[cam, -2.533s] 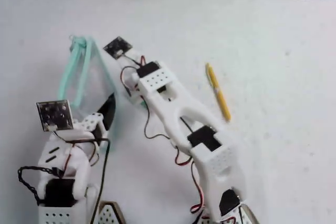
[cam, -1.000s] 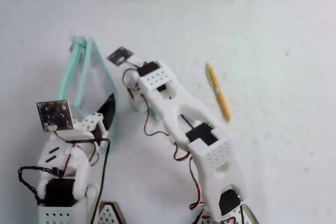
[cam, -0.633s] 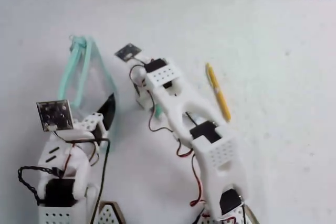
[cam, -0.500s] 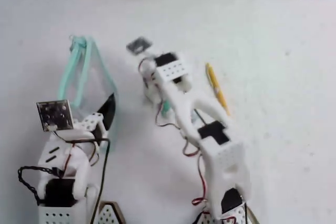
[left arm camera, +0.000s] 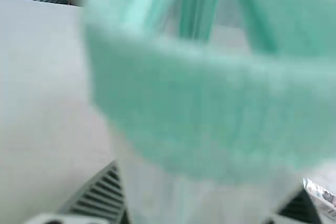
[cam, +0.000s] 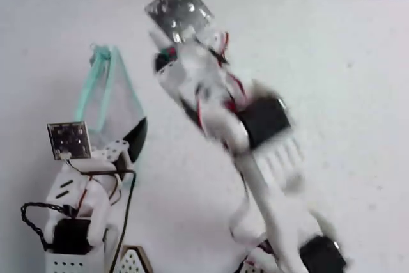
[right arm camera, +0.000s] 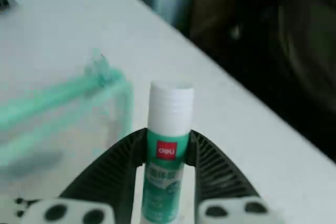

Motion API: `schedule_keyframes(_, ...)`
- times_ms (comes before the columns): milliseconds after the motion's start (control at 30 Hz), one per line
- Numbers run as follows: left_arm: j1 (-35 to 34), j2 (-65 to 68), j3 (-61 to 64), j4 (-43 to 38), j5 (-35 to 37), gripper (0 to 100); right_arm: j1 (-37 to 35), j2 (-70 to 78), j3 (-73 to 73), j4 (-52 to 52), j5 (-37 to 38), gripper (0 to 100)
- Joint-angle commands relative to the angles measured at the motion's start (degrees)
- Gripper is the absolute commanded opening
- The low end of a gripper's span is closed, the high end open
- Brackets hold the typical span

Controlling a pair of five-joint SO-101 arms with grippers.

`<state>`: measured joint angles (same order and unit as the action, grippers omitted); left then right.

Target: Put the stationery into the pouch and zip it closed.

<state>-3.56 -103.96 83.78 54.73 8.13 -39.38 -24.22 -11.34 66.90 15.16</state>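
Pouch (cam: pixel 105 97) lies on the surface (cam: pixel 332 62) in the high view, its near end at the left claw (cam: pixel 128 140). In the left wrist view its green edge sits close up, and I cannot tell whether that claw grips. In the right wrist view the right claw (right arm camera: pixel 168 141) clamps a glue stick (right arm camera: pixel 170 100) near the pouch. Line it up with the opening and release only once it is well inside.
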Motion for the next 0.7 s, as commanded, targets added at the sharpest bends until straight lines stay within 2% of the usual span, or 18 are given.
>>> schedule_keyframes(0, 1.0, -0.6, -3.9, 2.2, 0.4, 30, -8.4, -6.8, -1.3, -7.1, 0.2, 1.8)
schedule_keyframes(200, 2.9, -0.6, -4.7, 4.5, 0.3, 30, -17.5, -6.8, 1.9, -16.9, -0.7, 1.8)
schedule_keyframes(367, 2.9, -0.6, -4.7, 4.5, 0.3, 30, -16.7, -5.7, 14.3, -28.3, -7.9, 1.7)
schedule_keyframes(533, 2.9, -0.6, -4.5, 4.4, 0.3, 30, -16.1, -9.0, 25.3, -37.0, -8.4, 1.7)
schedule_keyframes(667, 2.9, -0.6, -4.5, 4.1, 0.3, 30, -16.2, -10.4, 28.3, -41.0, -8.4, 1.7)
